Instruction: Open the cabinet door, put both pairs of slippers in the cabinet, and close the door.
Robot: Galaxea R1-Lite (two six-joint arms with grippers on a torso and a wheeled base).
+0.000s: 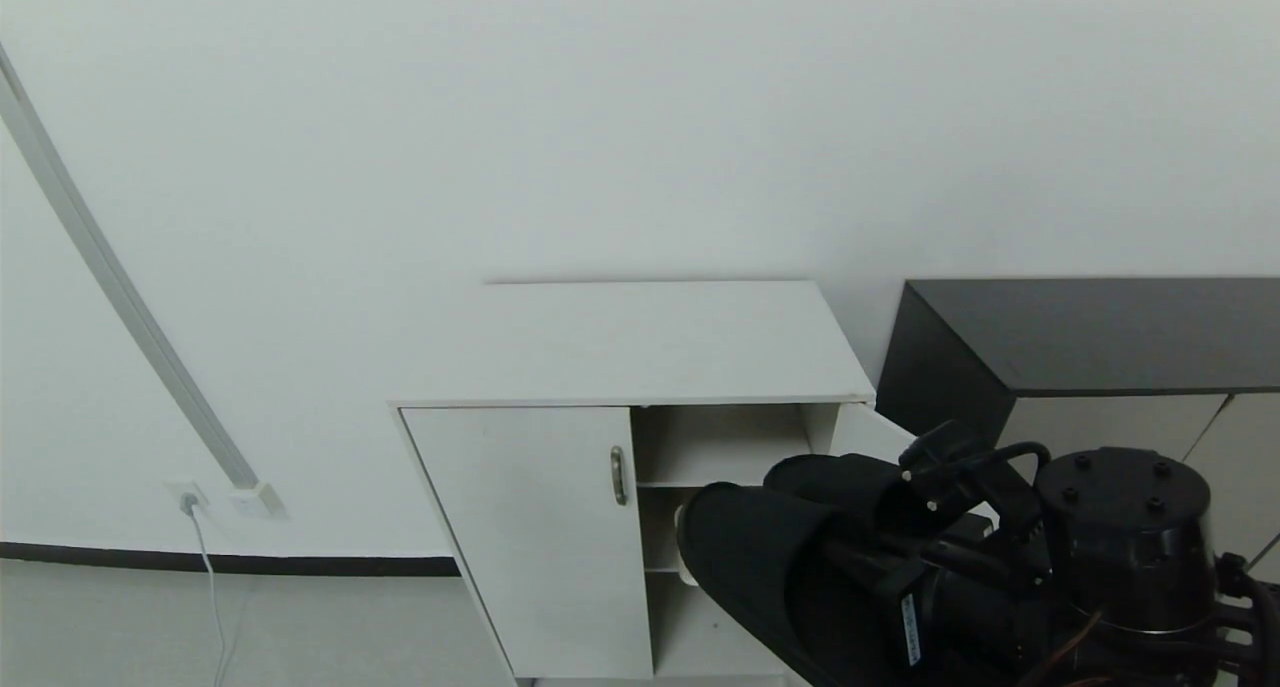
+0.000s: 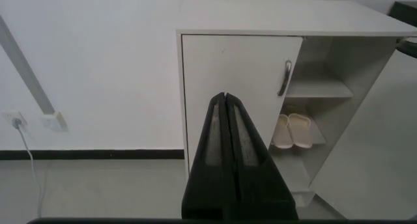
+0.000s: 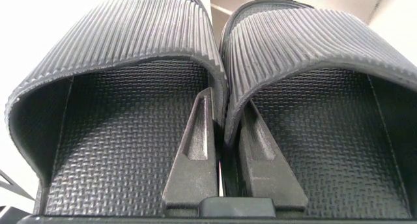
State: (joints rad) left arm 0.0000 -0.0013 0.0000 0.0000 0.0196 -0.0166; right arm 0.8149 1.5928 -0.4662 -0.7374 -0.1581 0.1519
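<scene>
The black slippers (image 1: pixel 760 557) are held by the right tool (image 3: pixel 226 100), clamped on their inner edges, just in front of the cabinet (image 1: pixel 650 347), at its open right half. A pale pair (image 2: pixel 293 129) is seen on the middle shelf (image 2: pixel 320 138). The left tool (image 2: pixel 225 100) is pressed together, with nothing between.

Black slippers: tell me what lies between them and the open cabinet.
Nothing: in the head view the black slippers hang directly before the cabinet, the stretch bare.

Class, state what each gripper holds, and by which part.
Right gripper pinches the black slippers by their adjoining inner edges. Left gripper holds nothing.
</scene>
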